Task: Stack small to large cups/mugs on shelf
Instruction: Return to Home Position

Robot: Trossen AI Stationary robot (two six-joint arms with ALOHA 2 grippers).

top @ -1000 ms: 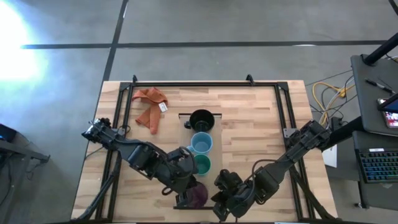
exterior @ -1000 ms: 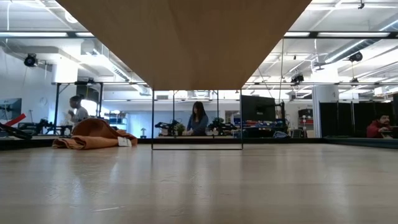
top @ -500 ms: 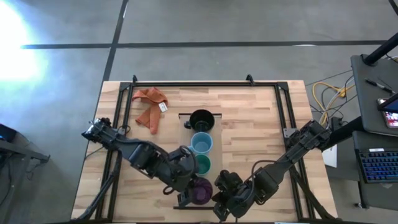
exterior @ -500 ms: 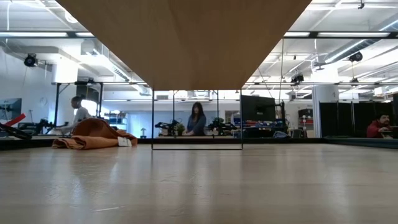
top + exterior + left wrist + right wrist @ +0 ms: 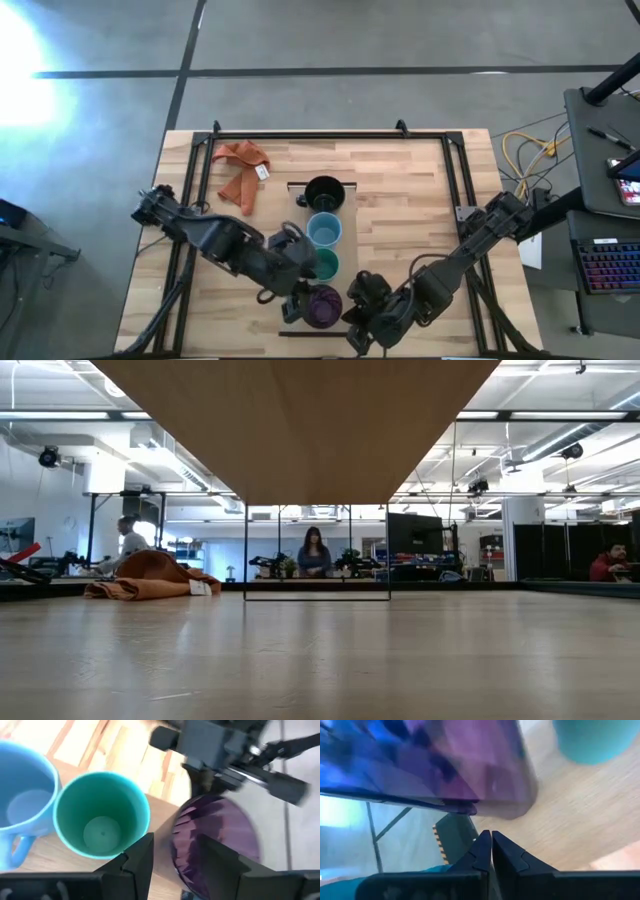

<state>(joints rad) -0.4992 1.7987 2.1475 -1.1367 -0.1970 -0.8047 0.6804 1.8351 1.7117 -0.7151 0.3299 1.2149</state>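
shelf (image 5: pixel 346 218): pale board under all four | purple cup (image 5: pixel 323 305): translucent, upright, between left tool (image 5: pixel 291 308) and right tool (image 5: pixel 352 315) | green cup (image 5: pixel 324 264): upright, next beyond | blue mug (image 5: pixel 323 231): upright, farther | black mug (image 5: pixel 324 193): upright, farthest from tools, at row's end

A close row from black mug (image 5: pixel 325 192) to purple cup (image 5: pixel 323 306) bars the tabletop's (image 5: pixel 400 220) middle, 12 to 6 o'clock. The left end effector (image 5: pixel 293 303) and right end effector (image 5: pixel 352 308) crowd that cup's 9 and 3 o'clock; 2 o'clock lies bare.
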